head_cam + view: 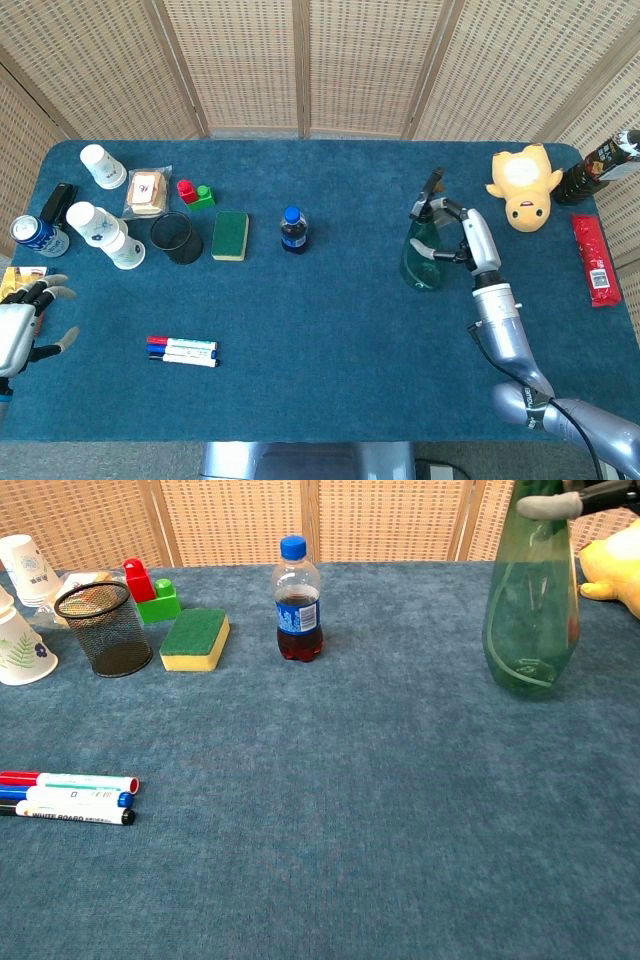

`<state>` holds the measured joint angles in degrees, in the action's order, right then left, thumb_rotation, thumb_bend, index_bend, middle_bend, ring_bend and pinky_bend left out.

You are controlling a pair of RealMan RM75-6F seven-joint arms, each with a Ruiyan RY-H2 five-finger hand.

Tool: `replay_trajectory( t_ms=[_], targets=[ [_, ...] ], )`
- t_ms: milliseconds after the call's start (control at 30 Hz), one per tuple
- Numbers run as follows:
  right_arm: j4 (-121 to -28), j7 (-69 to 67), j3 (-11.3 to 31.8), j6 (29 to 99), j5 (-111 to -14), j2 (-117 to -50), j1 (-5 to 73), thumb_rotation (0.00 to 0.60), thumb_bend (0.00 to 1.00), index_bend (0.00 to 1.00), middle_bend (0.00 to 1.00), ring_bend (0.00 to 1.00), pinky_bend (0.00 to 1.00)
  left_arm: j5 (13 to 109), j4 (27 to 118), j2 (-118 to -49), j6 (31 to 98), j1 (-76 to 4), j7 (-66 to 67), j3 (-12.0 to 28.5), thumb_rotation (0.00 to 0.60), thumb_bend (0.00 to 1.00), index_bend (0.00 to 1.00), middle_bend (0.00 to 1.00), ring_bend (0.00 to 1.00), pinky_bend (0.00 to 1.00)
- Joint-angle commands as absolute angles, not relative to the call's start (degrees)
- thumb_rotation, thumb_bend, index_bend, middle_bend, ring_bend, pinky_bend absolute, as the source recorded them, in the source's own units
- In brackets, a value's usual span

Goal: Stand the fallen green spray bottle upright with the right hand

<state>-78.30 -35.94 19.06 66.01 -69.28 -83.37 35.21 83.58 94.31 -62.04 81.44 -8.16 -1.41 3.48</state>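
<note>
The green spray bottle [420,256] stands upright on the blue table, its black trigger head pointing up and away. In the chest view the green spray bottle [529,610] rests its base on the cloth at the right, its top cut off by the frame. My right hand [470,238] grips the bottle's neck and upper body from the right side. Only a fingertip [545,507] of that hand shows in the chest view. My left hand [22,328] hovers at the table's left edge with fingers spread, holding nothing.
A small cola bottle [292,230], a green sponge [231,236], a black mesh cup [177,238], toy blocks [195,191], paper cups [104,234] and markers [183,350] lie to the left. A yellow plush [523,186], a dark bottle [598,167] and a red packet [595,258] sit at the right.
</note>
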Motion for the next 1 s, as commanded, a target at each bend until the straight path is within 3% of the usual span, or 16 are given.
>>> replay_trajectory(
  t_ms=[33, 167, 533, 833, 1000],
  targets=[
    [-76.5, -37.8, 18.7, 67.4, -70.8, -84.5, 34.0, 0.6, 0.24, 0.61, 0.58, 0.42, 0.44, 83.7, 94.8, -61.7, 81.5, -8.3, -1.1, 3.5, 0.6, 0.31, 0.36, 0.27, 0.27, 0.34],
    [-74.1, -39.3, 17.8, 68.8, -72.8, -85.4, 33.0, 0.6, 0.24, 0.61, 0.58, 0.41, 0.43, 83.8, 95.5, -61.5, 81.4, -8.3, -0.5, 3.5, 0.6, 0.31, 0.36, 0.27, 0.27, 0.29],
    [-71.8, -42.2, 16.4, 69.3, -74.9, -85.6, 30.7, 0.6, 0.24, 0.59, 0.57, 0.38, 0.41, 84.4, 96.3, -61.4, 82.0, -8.2, -0.1, 3.4, 0.6, 0.31, 0.36, 0.27, 0.27, 0.33],
    [-72.6, -42.4, 15.8, 68.4, -76.5, -84.7, 30.5, 0.6, 0.23, 0.48, 0.48, 0.31, 0.34, 84.5, 95.9, -61.4, 82.4, -8.0, -0.6, 3.3, 0.6, 0.31, 0.36, 0.27, 0.27, 0.26],
    [-73.0, -42.3, 15.8, 68.3, -77.0, -84.2, 30.4, 0.6, 0.23, 0.43, 0.45, 0.29, 0.32, 84.5, 95.6, -61.5, 82.4, -7.9, -0.9, 3.2, 0.6, 0.31, 0.36, 0.27, 0.27, 0.32]
  ],
)
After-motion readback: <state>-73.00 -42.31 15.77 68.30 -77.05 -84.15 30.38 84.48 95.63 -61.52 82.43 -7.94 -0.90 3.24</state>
